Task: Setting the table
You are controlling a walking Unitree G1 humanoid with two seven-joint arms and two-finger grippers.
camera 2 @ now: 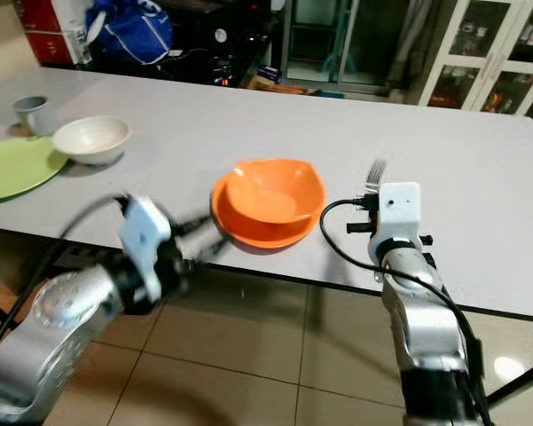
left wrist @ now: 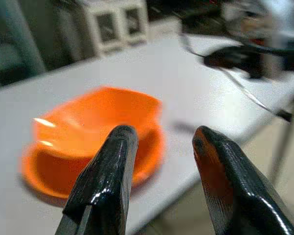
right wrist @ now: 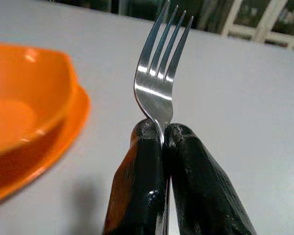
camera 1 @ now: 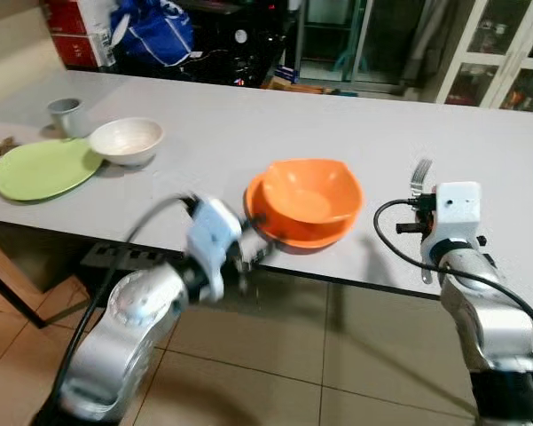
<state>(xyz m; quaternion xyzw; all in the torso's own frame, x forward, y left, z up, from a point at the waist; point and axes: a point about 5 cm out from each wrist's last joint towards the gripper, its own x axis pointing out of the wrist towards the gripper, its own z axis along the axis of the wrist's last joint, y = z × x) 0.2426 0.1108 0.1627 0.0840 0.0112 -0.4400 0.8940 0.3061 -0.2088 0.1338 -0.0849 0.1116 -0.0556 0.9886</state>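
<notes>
Here the right gripper [right wrist: 162, 134] pinches a fork [right wrist: 161, 73] nearly level above the surface [camera 1: 381, 115], right of the orange bowl [camera 1: 306, 200]. The left gripper [left wrist: 161, 147] gapes empty before it.

Long grey desk [camera 1: 248, 124] runs across the room, dark legs under the near edge. Floor [camera 1: 275, 355] is beige tile with dark grout, some glare low down. Beyond the desk's far edge: blue bag [camera 1: 152, 31] and red boxes [camera 1: 69, 27] stacked by a cream wall [camera 1: 9, 40], cables and dark clutter in the middle, white glass-door cabinets [camera 1: 501, 62] on the other side. Far end dim, desk top evenly lit.
</notes>
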